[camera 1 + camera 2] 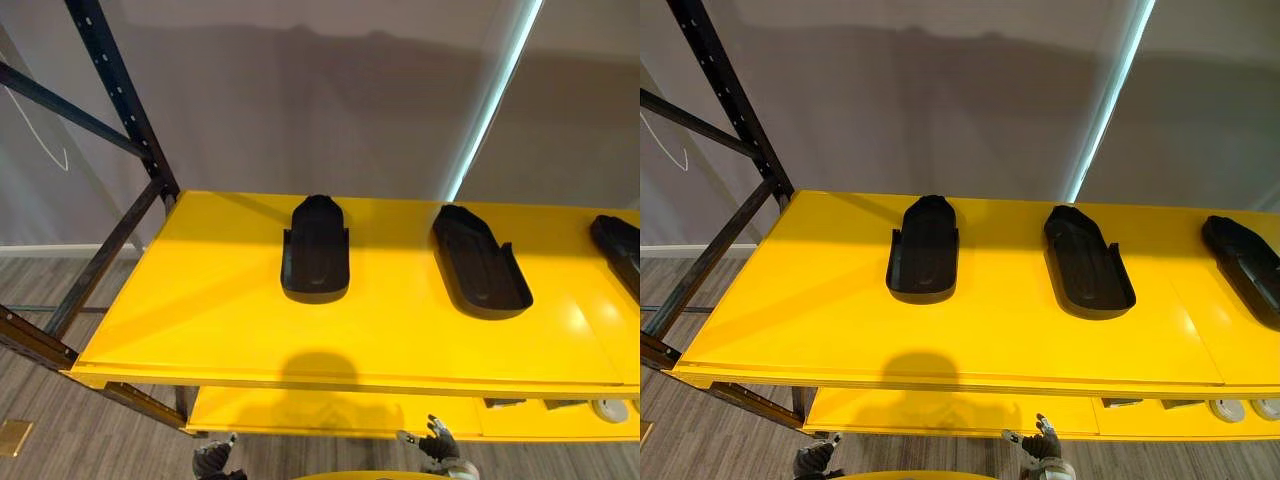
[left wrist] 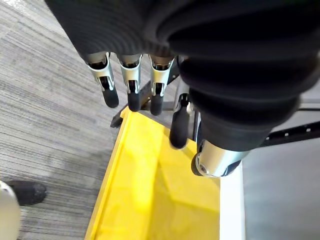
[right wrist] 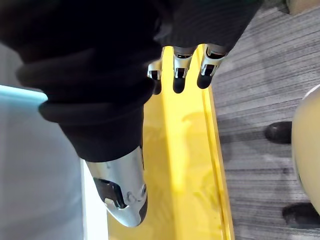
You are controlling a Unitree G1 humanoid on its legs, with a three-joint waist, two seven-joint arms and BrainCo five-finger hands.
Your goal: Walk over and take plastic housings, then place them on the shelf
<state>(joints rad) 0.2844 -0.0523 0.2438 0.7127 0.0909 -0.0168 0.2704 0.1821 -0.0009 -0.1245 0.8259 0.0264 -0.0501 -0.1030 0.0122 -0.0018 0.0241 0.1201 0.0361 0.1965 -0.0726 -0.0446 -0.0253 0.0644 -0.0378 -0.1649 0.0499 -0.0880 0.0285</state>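
Three black plastic housings lie on the top yellow shelf (image 1: 200, 310): one left of centre (image 1: 316, 250), one right of centre (image 1: 480, 265), and one cut off by the right edge (image 1: 620, 250). My left hand (image 1: 213, 458) hangs low in front of the shelf, below its front lip. In the left wrist view its fingers (image 2: 131, 85) are straight and hold nothing, above the lower shelf's edge. My right hand (image 1: 437, 445) hangs low too, a little further right. Its fingers (image 3: 182, 67) are relaxed and empty over a yellow shelf board (image 3: 185, 165).
A lower yellow shelf (image 1: 300, 410) sits under the top one, with small items such as a white round part (image 1: 610, 408) at its right end. The dark rack upright and braces (image 1: 120, 95) stand at the left. A grey wall is behind, and grey plank floor (image 2: 55, 115) below.
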